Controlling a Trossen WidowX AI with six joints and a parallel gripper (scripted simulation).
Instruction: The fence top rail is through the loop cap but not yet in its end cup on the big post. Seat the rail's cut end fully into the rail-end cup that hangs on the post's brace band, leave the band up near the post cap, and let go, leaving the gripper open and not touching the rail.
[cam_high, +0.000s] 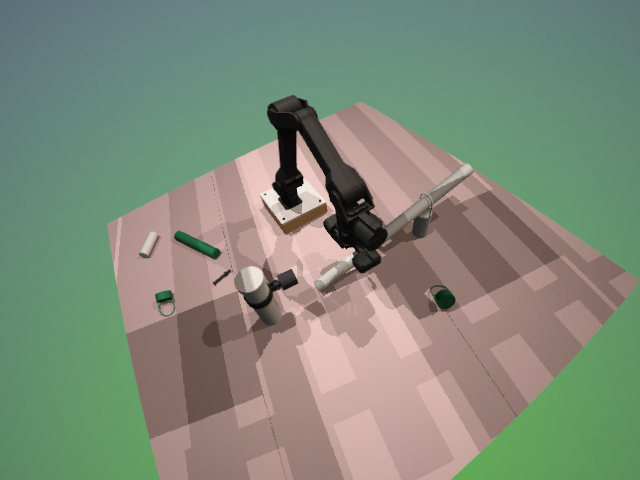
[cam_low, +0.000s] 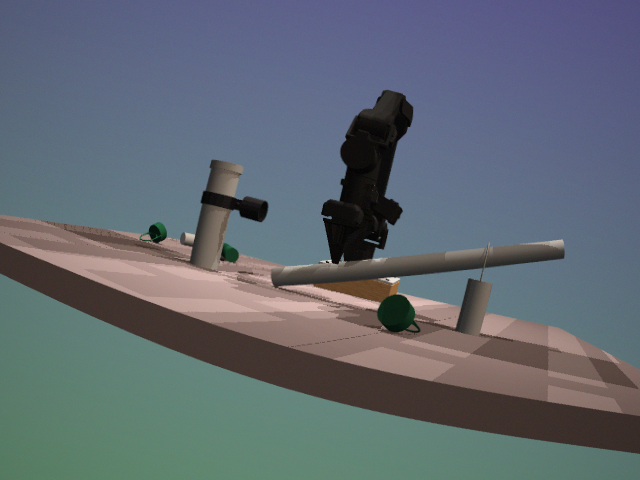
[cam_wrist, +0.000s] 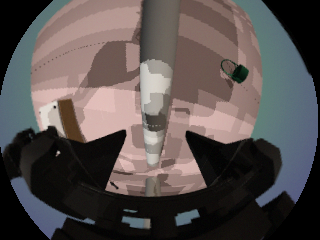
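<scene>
The grey rail (cam_high: 408, 215) (cam_low: 413, 267) (cam_wrist: 160, 30) slopes through the loop cap's thin ring above the short post (cam_high: 421, 227) (cam_low: 474, 307). Its cut end is low near the table, outside and below the black end cup (cam_high: 287, 279) (cam_low: 253, 209). The cup hangs on the brace band (cam_low: 219, 200) round the big post (cam_high: 269, 314) (cam_low: 209, 242), a little below the post cap (cam_high: 249, 280) (cam_low: 226, 166). My gripper (cam_low: 338, 258) (cam_wrist: 156, 133) is open and empty over the rail, near its cut end. The rail runs between the fingers in the wrist view; the top view hides the fingertips; contact is unclear.
A green cap with a loop (cam_high: 443, 298) (cam_low: 396, 313) (cam_wrist: 240, 73) lies in front of the rail. Left of the arm's base block (cam_high: 302, 219) lie a green tube (cam_high: 196, 244), a white tube (cam_high: 148, 244), another green loop cap (cam_high: 163, 296) and a small dark bolt (cam_high: 221, 277).
</scene>
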